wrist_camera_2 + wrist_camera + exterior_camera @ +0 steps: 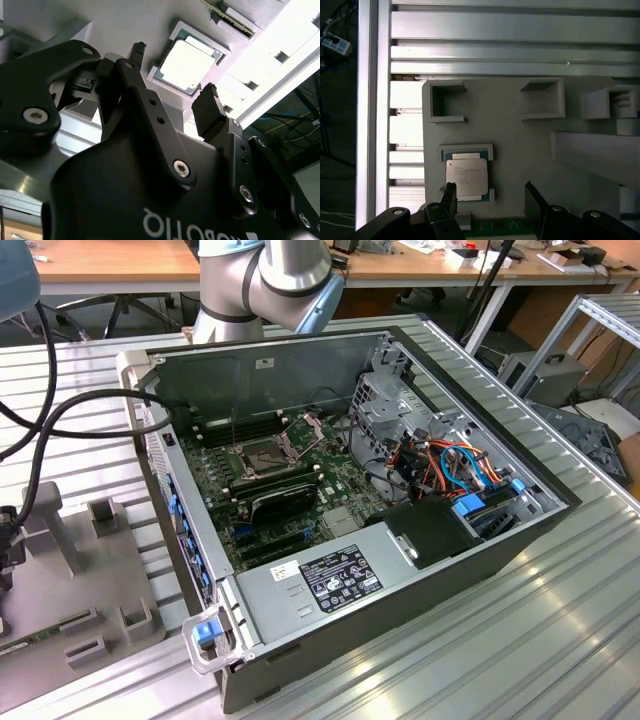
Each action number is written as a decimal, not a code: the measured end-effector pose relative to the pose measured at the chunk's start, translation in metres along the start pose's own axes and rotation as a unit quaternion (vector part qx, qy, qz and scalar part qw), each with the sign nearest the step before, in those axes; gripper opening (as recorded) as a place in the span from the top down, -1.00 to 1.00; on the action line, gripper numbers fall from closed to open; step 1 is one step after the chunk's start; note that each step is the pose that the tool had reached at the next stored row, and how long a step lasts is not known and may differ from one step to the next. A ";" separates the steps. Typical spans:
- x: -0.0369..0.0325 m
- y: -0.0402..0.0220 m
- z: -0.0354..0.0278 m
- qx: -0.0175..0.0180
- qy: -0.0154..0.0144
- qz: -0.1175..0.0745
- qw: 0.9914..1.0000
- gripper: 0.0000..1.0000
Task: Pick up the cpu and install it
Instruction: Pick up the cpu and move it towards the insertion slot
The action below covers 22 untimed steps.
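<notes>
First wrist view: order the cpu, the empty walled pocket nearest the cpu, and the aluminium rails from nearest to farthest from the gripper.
From the open gripper:
1. cpu, in its recess on the grey holder, right by one fingertip.
2. empty walled pocket, farther along the same holder.
3. aluminium rails, beyond the holder's far edge.

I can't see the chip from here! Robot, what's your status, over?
Pincer open, holding nothing. Chip lying flat in its pocket on the grey tray, close by, not gripped. Nothing in the way.
</notes>
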<state>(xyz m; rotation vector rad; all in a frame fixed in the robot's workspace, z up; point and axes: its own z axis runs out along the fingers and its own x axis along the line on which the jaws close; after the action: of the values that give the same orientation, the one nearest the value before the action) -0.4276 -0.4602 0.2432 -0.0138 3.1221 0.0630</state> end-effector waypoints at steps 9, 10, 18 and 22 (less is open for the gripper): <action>0.0003 -0.0003 0.0039 0.000 0.000 0.000 1.000 -0.32; 0.0002 -0.0003 0.0042 0.000 0.000 0.000 1.000 -0.32; 0.0003 -0.0004 0.0066 0.000 0.000 0.000 1.000 -0.32; 0.0003 -0.0005 0.0076 0.000 0.000 0.000 1.000 -0.32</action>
<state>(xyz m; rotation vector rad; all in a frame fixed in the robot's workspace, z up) -0.4278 -0.4604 0.2356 -0.0141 3.1224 0.0629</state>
